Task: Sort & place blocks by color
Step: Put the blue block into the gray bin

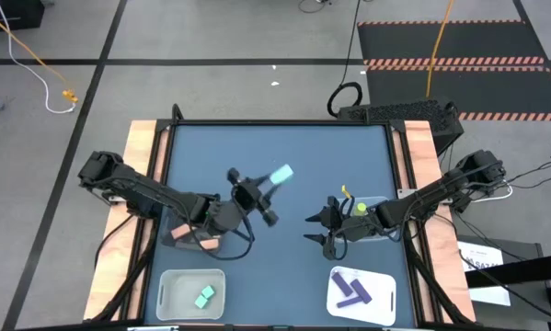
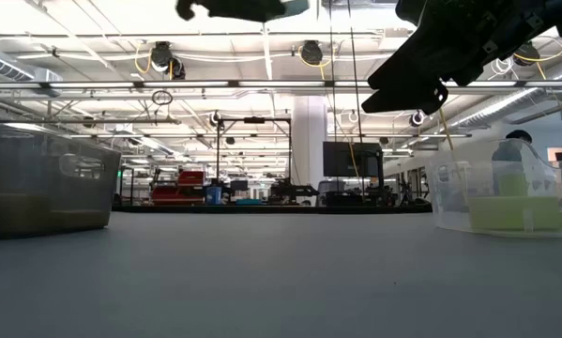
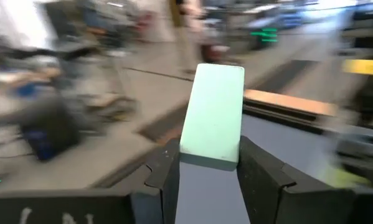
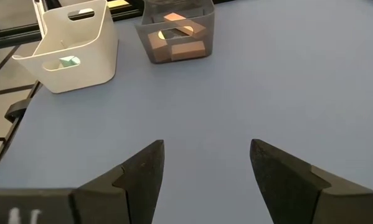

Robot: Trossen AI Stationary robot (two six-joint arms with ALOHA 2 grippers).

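Note:
My left gripper (image 1: 268, 184) is over the middle of the table, shut on a mint-green flat bar block (image 1: 281, 174); its own wrist view shows the bar (image 3: 212, 112) between the fingers. My right gripper (image 1: 309, 230) hangs open and empty over the table's right half, above bare surface (image 4: 205, 155). Salmon-orange blocks (image 4: 177, 37) lie in a clear bin, mint-green blocks (image 1: 205, 295) in a white bin, purple blocks (image 1: 351, 291) on a white tray, and a yellow-green block (image 1: 361, 209) in a clear bin. My left gripper pinches the mint-green bar by its near end (image 3: 210, 158) between the two fingers (image 3: 169, 171). The fingers lie along the bar, pointing toward the table's far right. The bar is lifted clear of the table and sticks out beyond the fingertips (image 1: 284, 172).
The salmon bin (image 1: 194, 235) sits under my left arm, and the yellow-green bin (image 2: 502, 195) beside my right wrist. The white bin (image 1: 169, 296) and the white tray (image 1: 383, 296) stand along the near edge. Bare blue surface (image 1: 275, 138) spans the far half.

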